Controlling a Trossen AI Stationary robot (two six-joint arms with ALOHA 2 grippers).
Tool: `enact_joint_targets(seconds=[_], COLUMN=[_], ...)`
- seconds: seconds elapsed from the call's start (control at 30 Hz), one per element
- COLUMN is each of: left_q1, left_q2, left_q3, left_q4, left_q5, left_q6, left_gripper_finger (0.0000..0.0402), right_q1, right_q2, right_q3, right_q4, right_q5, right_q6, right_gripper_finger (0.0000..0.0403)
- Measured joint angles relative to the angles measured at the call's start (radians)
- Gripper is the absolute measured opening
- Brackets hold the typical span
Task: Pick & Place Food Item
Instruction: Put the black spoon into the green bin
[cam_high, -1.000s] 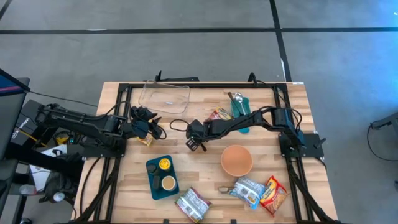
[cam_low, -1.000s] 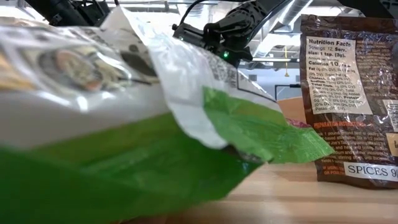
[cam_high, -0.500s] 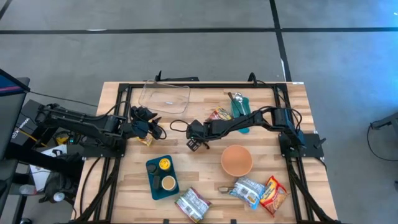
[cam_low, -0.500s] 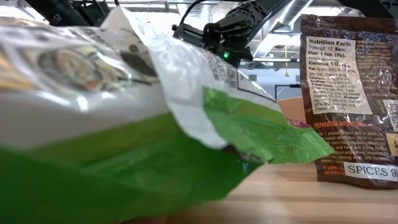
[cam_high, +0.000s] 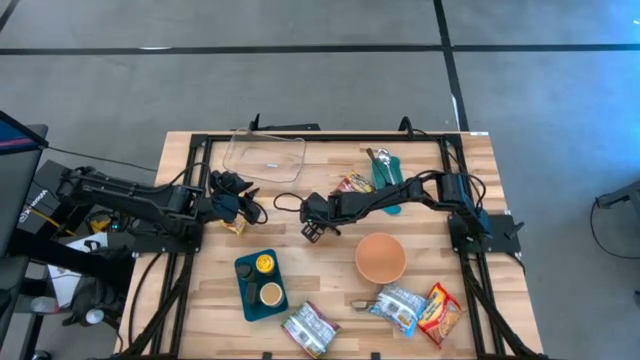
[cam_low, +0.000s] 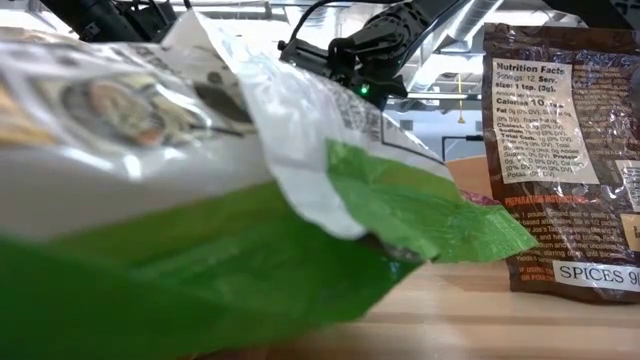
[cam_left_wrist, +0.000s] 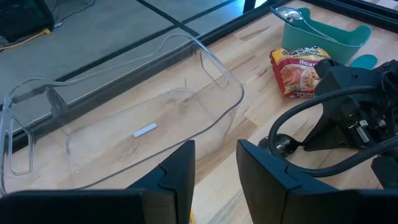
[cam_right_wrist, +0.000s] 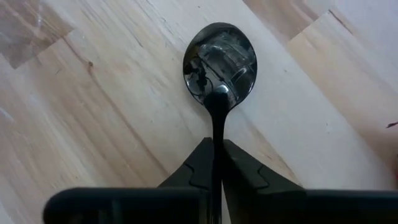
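i look down on a wooden table (cam_high: 330, 320) over a grey floor (cam_high: 300, 80). a clear tub (cam_high: 265, 156) sits by the far edge, to my left. a teal holder (cam_high: 385, 170) at far right has a utensil (cam_left_wrist: 289, 12) in it. an orange bowl (cam_high: 380, 257) sits nearer. a teal tray (cam_high: 246, 268) carries two cups, one yellow (cam_high: 264, 264), one brown (cam_high: 270, 294).

Right gripper (cam_high: 315, 231) hangs mid-table, left gripper (cam_high: 232, 205) sits by the clear tray (cam_high: 265, 157), orange bowl (cam_high: 380, 257) nearby
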Motion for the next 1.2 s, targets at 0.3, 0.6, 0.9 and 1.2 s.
enact_joint_targets(seconds=[0.3, 0.6, 0.9, 1.2], left_q1=[0.000, 0.000, 0.000, 0.000], left_q2=[0.000, 0.000, 0.000, 0.000], left_q3=[0.000, 0.000, 0.000, 0.000], left_q4=[0.000, 0.000, 0.007, 0.008], left_q5=[0.000, 0.000, 0.000, 0.000], left_q6=[0.000, 0.000, 0.000, 0.000], left_gripper_finger=[0.0112, 0.0112, 0.0112, 0.0112], right_q1=[0.000, 0.000, 0.000, -0.001], right_q2=[-0.002, -0.003, -0.004, -0.052], right_q3=[0.000, 0.000, 0.000, -0.002], right_q4=[0.000, 0.001, 0.001, -0.039], right_q5=[0.001, 0.002, 0.004, 0.047], right_q6=[-0.029, -0.057, -0.075, -0.078], right_gripper_finger=[0.0010, 0.0005, 0.0003, 0.0003])
